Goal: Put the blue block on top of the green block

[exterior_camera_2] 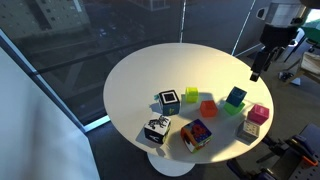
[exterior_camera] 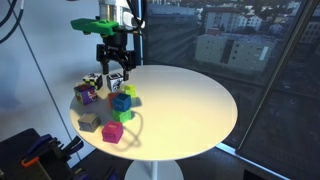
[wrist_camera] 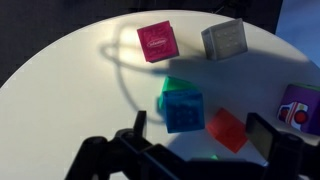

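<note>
The blue block (wrist_camera: 183, 108) sits on top of a green block (wrist_camera: 176, 86), of which only an edge shows in the wrist view. The stack also shows in both exterior views, blue block (exterior_camera_2: 237, 96) on green block (exterior_camera_2: 232, 110), and blue block (exterior_camera: 121, 101) on green block (exterior_camera: 124, 115). My gripper (wrist_camera: 200, 135) is open and empty. It hangs above the table just behind the stack (exterior_camera: 113, 70), apart from it, and shows at the right edge in an exterior view (exterior_camera_2: 258, 68).
A red block (wrist_camera: 227, 129) lies between my fingers' line and the stack. A pink block (wrist_camera: 155, 41), a grey block (wrist_camera: 224, 38) and a purple block (wrist_camera: 300, 107) lie around. A second green block (exterior_camera_2: 190, 94) and patterned cubes (exterior_camera_2: 156, 129) sit on the round white table (exterior_camera_2: 140, 70).
</note>
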You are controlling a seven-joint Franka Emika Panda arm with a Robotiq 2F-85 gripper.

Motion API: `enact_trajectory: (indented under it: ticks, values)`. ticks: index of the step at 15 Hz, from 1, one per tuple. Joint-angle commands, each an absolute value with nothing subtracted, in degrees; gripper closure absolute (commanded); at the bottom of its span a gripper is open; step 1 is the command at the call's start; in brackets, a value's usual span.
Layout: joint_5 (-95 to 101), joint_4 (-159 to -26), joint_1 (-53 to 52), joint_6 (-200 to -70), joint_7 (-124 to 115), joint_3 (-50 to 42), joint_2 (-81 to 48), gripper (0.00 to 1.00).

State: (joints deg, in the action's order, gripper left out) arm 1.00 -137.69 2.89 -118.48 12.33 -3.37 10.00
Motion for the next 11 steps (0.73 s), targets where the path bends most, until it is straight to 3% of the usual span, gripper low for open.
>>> enact_trajectory:
  ticks: [1,11]
  values:
    - [1.4,-138.5,2.4,-119.0,10.9,-3.1,14.2,0.00]
    - [1.1,-137.9,2.1,-119.3,12.1,-3.5,15.7,0.00]
